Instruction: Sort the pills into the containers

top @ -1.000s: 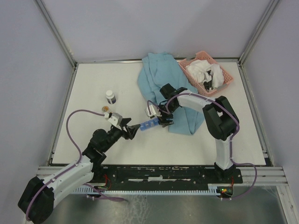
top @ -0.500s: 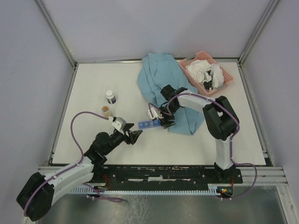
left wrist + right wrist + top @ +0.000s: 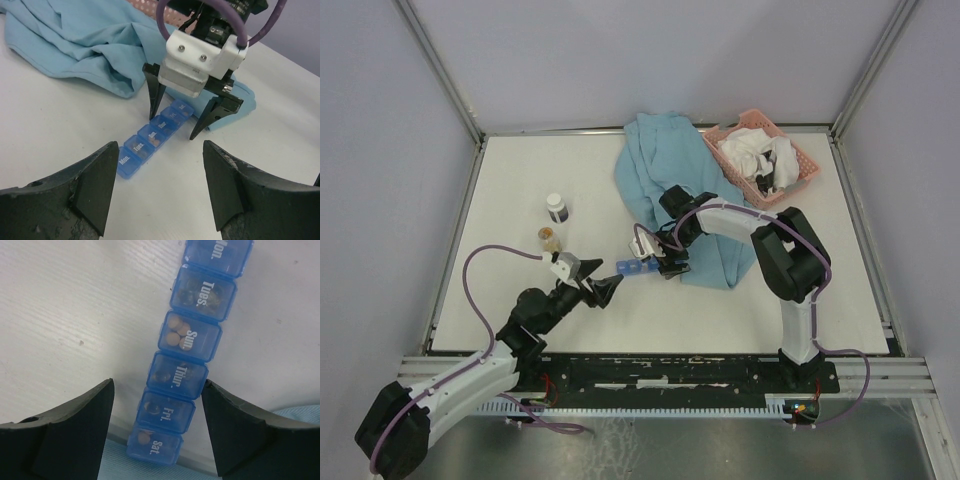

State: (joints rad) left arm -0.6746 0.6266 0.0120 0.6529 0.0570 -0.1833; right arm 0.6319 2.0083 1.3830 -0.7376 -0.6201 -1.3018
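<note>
Left fingers (image 3: 90, 190) spread, held raised | right fingers (image 3: 75, 430) spread, pointing down astride organiser strip (image 3: 190, 365)

Mon. compartment of organiser strip (image 3: 191, 340) cut by top edge; Thur. contents indistinct.

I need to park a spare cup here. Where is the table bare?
The table is bare behind the bottle, left of the blue cloth, and along the near edge in front of that cloth. Crowded: the middle, where the left tool and right tool flank the pill box, and the basket corner.
</note>
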